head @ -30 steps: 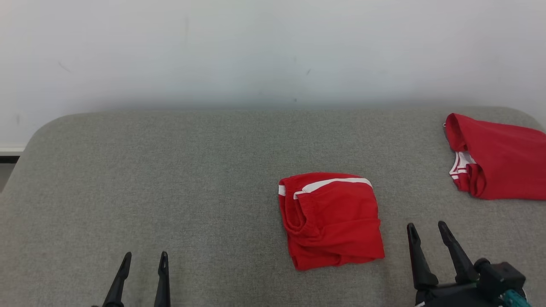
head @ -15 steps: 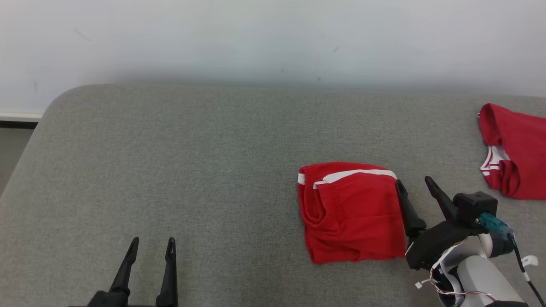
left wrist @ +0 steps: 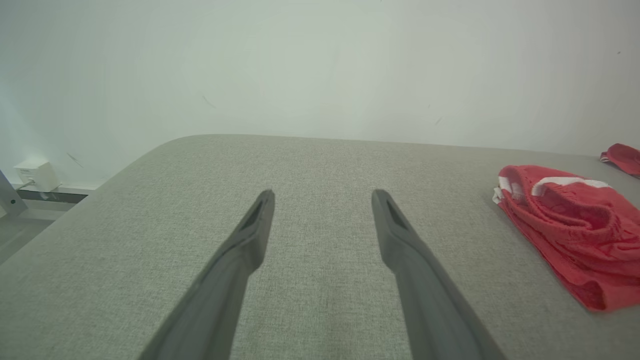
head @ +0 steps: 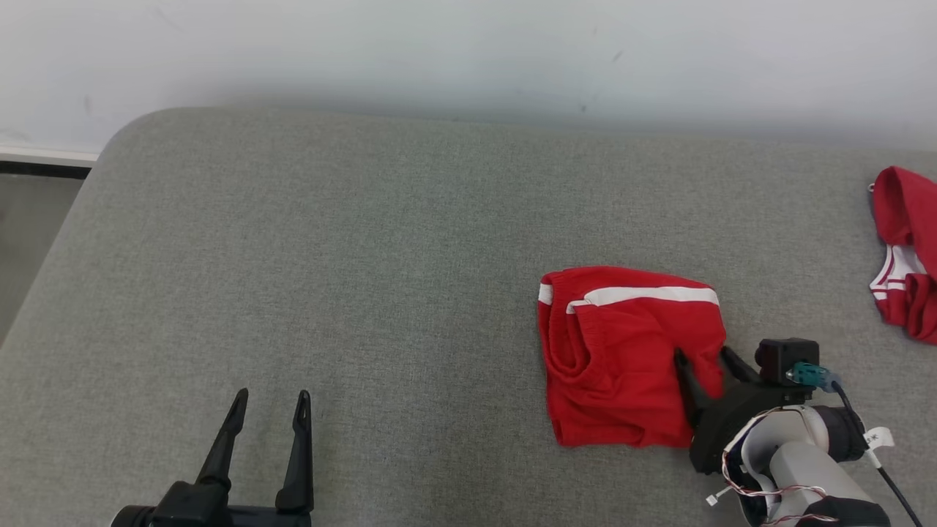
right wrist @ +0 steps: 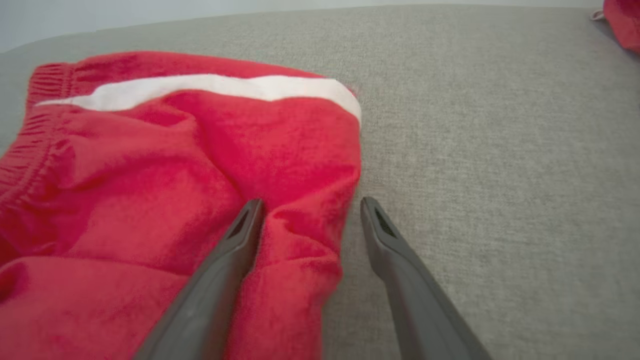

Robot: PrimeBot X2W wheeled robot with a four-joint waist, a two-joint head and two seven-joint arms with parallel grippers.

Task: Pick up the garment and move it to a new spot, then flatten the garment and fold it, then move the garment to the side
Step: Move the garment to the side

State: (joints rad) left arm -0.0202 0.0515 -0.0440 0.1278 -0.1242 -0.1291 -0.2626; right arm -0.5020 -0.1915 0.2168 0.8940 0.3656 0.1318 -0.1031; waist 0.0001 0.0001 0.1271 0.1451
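Observation:
The garment is a folded red piece with a white stripe, lying on the grey cushion right of centre; it also appears at the right of the left wrist view. My right gripper stands open astride the garment's right edge: one finger presses on the red cloth, the other rests on the cushion just beside it. A ridge of cloth sits between the fingers. My left gripper is open over bare cushion at the lower left, with nothing between its fingers.
A second red garment with white trim lies at the far right edge of the grey cushion. A white wall stands behind it. The cushion's rounded left corner drops to the floor, where a small white box sits.
The head camera has shifted, sliding the scene rightwards and up. My right gripper has moved forward and left from beside the garment onto its right edge, still open. The left gripper keeps its pose.

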